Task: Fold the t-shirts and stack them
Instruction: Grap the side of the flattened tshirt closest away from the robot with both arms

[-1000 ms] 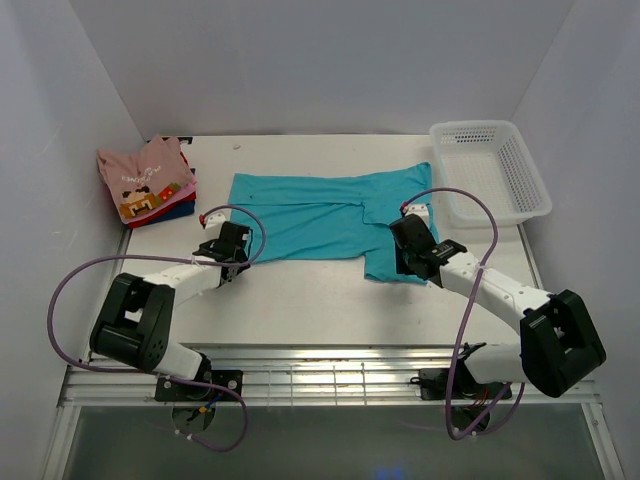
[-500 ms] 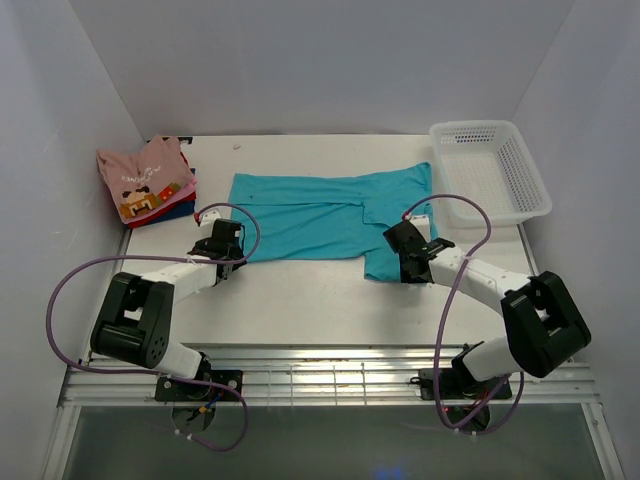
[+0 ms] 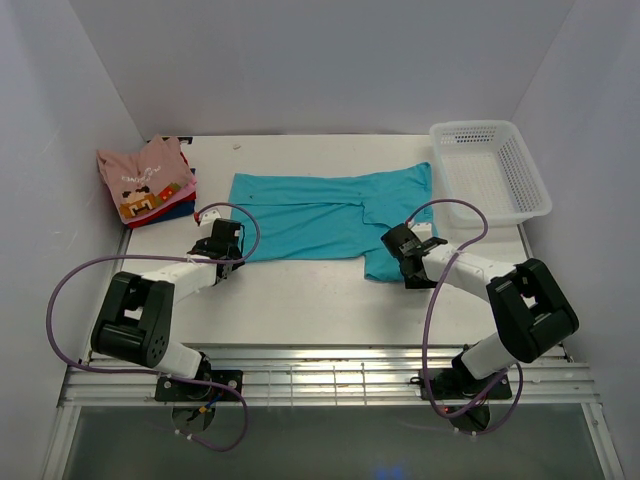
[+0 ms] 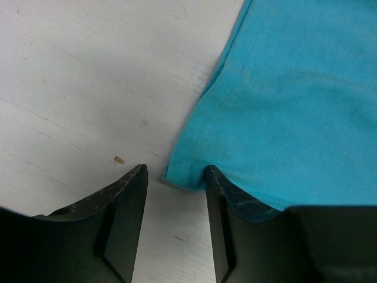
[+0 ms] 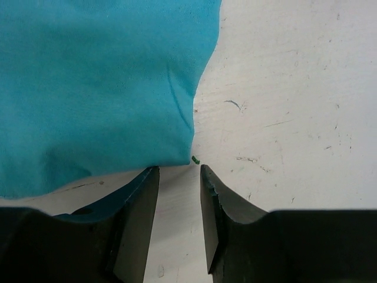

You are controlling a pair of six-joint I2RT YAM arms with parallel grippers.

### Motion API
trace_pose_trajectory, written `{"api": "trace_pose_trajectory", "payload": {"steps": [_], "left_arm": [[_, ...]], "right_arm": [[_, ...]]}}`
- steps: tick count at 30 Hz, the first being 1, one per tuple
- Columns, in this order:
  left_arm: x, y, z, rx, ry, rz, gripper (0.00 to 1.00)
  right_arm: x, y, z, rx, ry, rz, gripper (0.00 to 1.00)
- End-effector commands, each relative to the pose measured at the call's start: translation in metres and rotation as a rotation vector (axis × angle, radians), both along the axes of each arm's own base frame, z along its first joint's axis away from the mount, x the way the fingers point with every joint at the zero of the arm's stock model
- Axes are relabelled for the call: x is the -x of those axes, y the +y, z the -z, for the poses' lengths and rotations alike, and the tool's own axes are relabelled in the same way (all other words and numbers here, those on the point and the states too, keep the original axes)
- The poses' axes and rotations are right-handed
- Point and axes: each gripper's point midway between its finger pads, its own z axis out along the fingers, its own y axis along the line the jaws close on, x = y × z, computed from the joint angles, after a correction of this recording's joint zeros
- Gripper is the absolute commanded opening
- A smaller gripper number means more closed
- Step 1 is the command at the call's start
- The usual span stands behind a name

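Observation:
The teal t-shirt (image 3: 310, 215) lies spread flat across the middle of the table. My left gripper (image 3: 232, 250) is open at its near left corner. In the left wrist view that gripper (image 4: 175, 180) is low on the table, with the shirt's hemmed corner (image 4: 185, 171) at the gap between the fingertips. My right gripper (image 3: 408, 262) is open at the shirt's near right flap. In the right wrist view the gripper (image 5: 177, 172) has the teal corner (image 5: 171, 150) just ahead of its left fingertip. The folded shirts (image 3: 147, 180), pink on top of red and dark blue, sit stacked at the far left.
A white mesh basket (image 3: 490, 170) stands at the far right corner. White walls close in the table on the left, back and right. A small green speck (image 5: 195, 160) lies on the table by the shirt's corner.
My right gripper has moved a little right and nearer along the shirt's right flap, its arm swinging in. My left gripper has barely moved. The shirt has not moved.

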Motion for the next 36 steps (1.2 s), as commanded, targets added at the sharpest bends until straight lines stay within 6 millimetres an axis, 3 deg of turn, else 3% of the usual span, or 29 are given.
{"api": "trace_pose_trajectory", "payload": {"steps": [1, 14, 17, 18, 22, 24, 29, 36], "left_arm": [[-0.004, -0.003, -0.001, 0.015, 0.004, 0.004, 0.54], [-0.003, -0.002, 0.001, 0.011, 0.014, 0.004, 0.53], [-0.002, -0.002, 0.002, 0.011, 0.019, 0.005, 0.52], [-0.002, -0.002, 0.002, 0.01, 0.02, 0.005, 0.51], [-0.003, -0.002, 0.003, 0.006, 0.026, 0.005, 0.39], [-0.002, -0.002, 0.004, 0.003, 0.035, 0.007, 0.34], [-0.001, 0.0, 0.003, -0.002, 0.026, 0.008, 0.1], [-0.005, -0.002, -0.002, 0.008, 0.003, 0.011, 0.07]], "right_arm": [[-0.009, -0.003, -0.002, 0.006, -0.037, 0.031, 0.41], [-0.017, 0.002, 0.003, -0.047, -0.061, -0.014, 0.41], [-0.019, 0.002, 0.005, -0.054, -0.048, -0.016, 0.36], [-0.02, 0.0, 0.006, -0.06, -0.043, -0.011, 0.29], [-0.021, 0.0, 0.008, -0.071, -0.03, -0.021, 0.09], [-0.021, 0.0, 0.007, -0.069, -0.037, -0.021, 0.08], [-0.019, 0.001, -0.004, -0.086, -0.048, -0.026, 0.08], [-0.029, 0.004, -0.041, -0.115, -0.134, -0.04, 0.08]]}}
